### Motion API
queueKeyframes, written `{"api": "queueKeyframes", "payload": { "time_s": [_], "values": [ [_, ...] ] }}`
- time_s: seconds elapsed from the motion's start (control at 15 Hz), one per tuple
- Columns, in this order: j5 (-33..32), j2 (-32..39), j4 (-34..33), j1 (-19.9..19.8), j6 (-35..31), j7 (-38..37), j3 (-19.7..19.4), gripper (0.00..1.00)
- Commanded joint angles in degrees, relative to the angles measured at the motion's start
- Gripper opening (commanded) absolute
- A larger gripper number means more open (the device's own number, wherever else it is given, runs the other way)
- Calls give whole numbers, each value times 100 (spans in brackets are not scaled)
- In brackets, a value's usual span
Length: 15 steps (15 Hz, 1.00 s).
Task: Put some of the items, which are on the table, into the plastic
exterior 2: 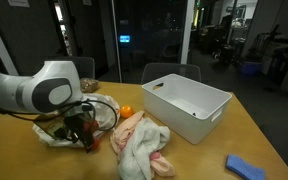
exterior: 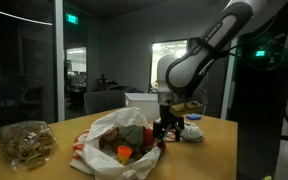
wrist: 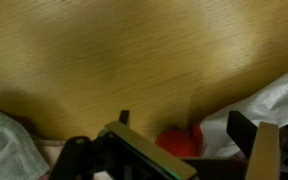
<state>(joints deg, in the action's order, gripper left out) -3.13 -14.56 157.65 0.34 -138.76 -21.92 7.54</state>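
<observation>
The gripper [exterior 2: 84, 130] is lowered at the mouth of the plastic bag [exterior: 104, 130], which is spread out toward one end of the tabletop [exterior 2: 199, 155]. In the wrist view its fingers [wrist: 264, 150] are held wide apart and released. A small red item [wrist: 179, 140] is seen on the wood between them, and nothing is clamped. A green item [exterior: 132, 133] is seen inside the bag. An orange [exterior 2: 126, 111] is placed beside the bag, and a crumpled cloth [exterior 2: 139, 148] is laid near the edge closest to that camera. A white bin [exterior 2: 189, 105] is set by the far edge, and a blue sponge [exterior 2: 246, 168] lies near a front corner. A clear pouch [exterior: 26, 140] of brown pieces is found toward another corner.
</observation>
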Motion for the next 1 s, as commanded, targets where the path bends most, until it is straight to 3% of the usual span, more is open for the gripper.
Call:
{"api": "queueKeyframes", "payload": {
  "time_s": [0.0, 0.33, 0.4, 0.53, 0.93],
  "values": [
    [-419, 336, -63, -193, -501, -385, 39, 100],
    [-956, 751, -110, -338, -1149, -877, 8, 99],
    [-1066, 803, -106, -353, -1252, -966, -9, 75],
    [-1216, 855, -82, -354, -1414, -1054, -51, 70],
    [-1481, 811, -31, -349, -1490, -1271, -125, 26]
  ]
}}
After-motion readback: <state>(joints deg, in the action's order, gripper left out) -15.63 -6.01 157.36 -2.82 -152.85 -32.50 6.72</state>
